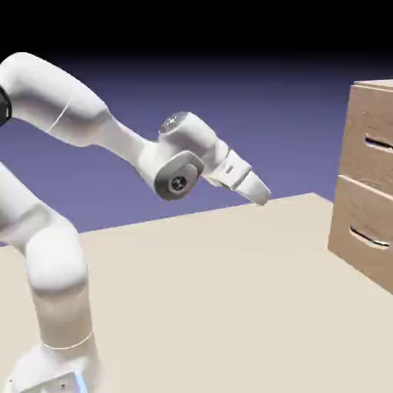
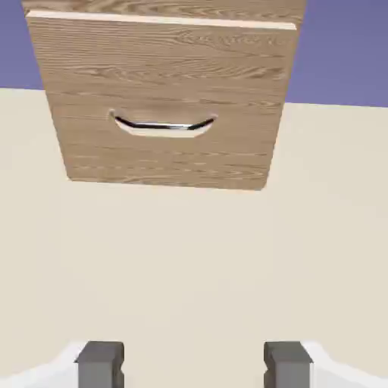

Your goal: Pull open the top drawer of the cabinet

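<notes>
Two drawer fronts face you at the right edge of the exterior view: the top drawer [image 1: 374, 144] of the cabinet [image 1: 342, 169] in the upper right, the lower drawer [image 1: 364, 226] beneath it. Your gripper [image 1: 259, 196] is near the middle, tilted downward and well apart from the cabinet. In the hand view, its fingertips [image 2: 101, 366] stand apart at the bottom, with tabletop [image 2: 194, 280] showing between them.

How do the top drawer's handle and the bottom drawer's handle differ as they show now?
In the exterior view, the top drawer's handle sits higher, while the bottom drawer's handle sits lower. The hand view shows the bottom drawer's handle but not the top drawer's handle. Both are silvery bars.
</notes>
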